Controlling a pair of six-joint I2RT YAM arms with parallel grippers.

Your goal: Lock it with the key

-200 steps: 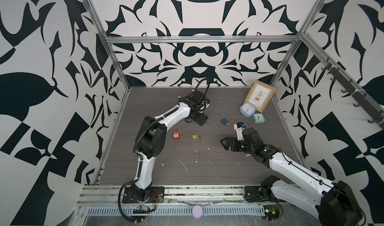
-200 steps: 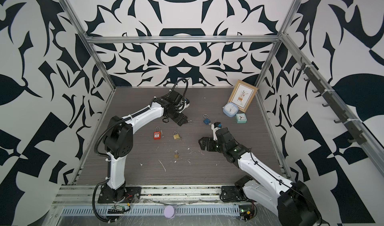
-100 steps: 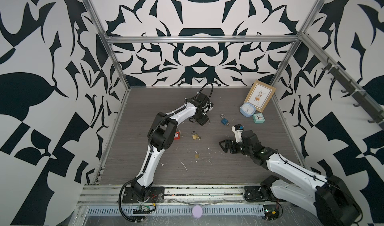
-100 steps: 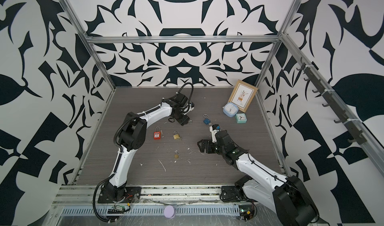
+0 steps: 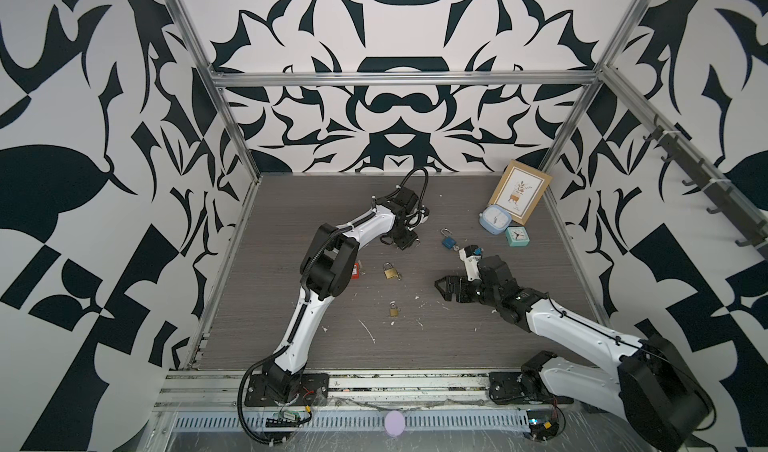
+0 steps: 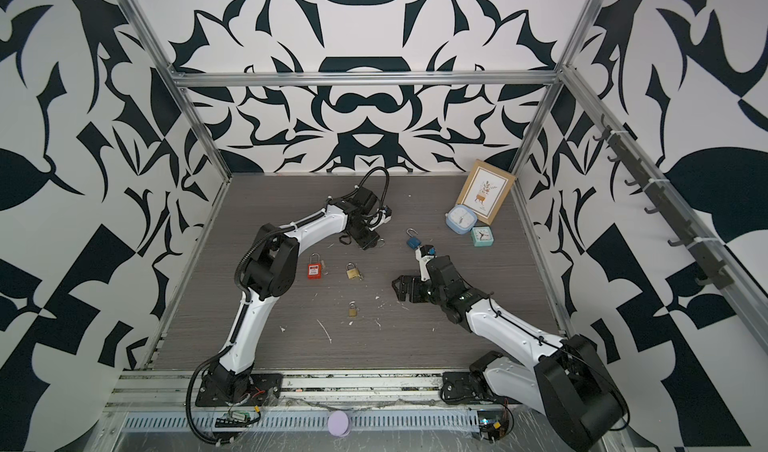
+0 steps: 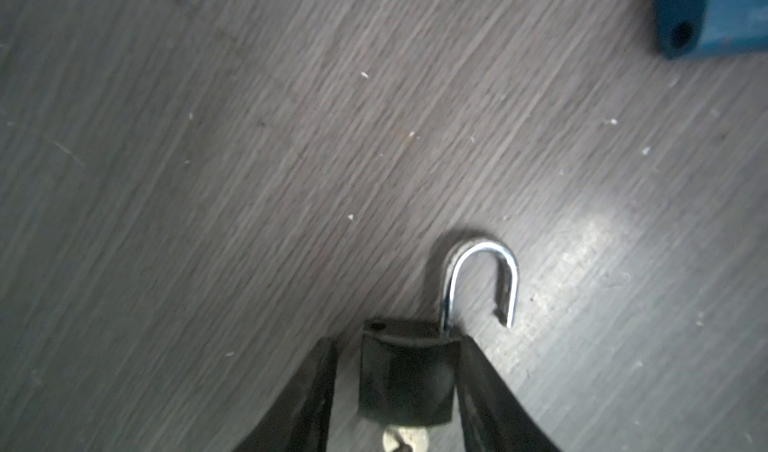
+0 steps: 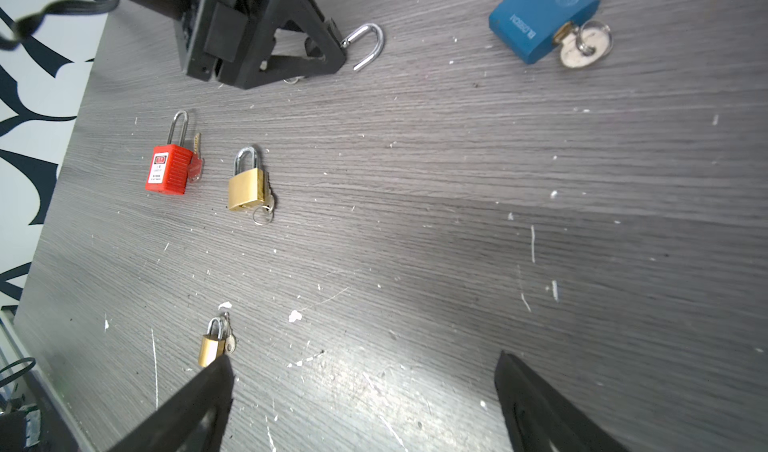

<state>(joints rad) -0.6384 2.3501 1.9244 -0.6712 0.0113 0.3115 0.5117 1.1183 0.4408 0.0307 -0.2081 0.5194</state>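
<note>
A red lock point(image 6: 314, 268) lies closed at the left of the table point(image 5: 270, 242). Behind it and further right, the left gripper point(image 7: 397, 342) sits low over the black lock point(image 7: 405, 383), its jaws on either side of the body. One finger point(image 7: 486, 392) touches it and the other shows a slim gap, so the lock is flanked, not clamped. Its shackle point(image 7: 484, 271) stands open and a key point(image 7: 405, 441) sits in the keyhole. Near the middle lie a brass lock point(image 5: 390, 270) and a small brass lock point(image 5: 394, 309), both closed. Right of them a blue lock point(image 5: 448, 242) lies open. The right gripper point(image 8: 363, 358) hovers above the table, spread wide and empty. A pale clock point(image 5: 494, 219), a teal clock point(image 5: 516, 236) and a picture point(image 5: 519, 190) stand at the far right
</note>
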